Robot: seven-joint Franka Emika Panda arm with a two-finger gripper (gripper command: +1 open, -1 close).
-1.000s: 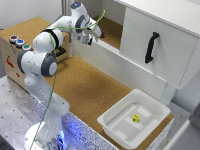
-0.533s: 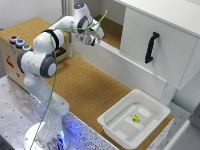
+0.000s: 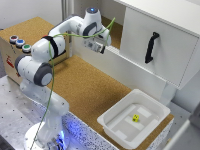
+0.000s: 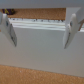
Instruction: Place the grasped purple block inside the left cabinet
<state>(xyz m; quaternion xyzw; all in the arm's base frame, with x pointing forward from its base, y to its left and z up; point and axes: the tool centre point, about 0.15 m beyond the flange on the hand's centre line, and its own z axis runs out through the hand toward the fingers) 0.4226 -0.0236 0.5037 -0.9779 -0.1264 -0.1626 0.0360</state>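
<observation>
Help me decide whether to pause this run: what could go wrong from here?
1. The gripper sits close to the cabinet's white front wall; pushing forward could hit it instead of clearing it into the left compartment.
2. In the wrist view the fingers stand wide apart with no purple block visible between them, so there may be nothing to place.
</observation>
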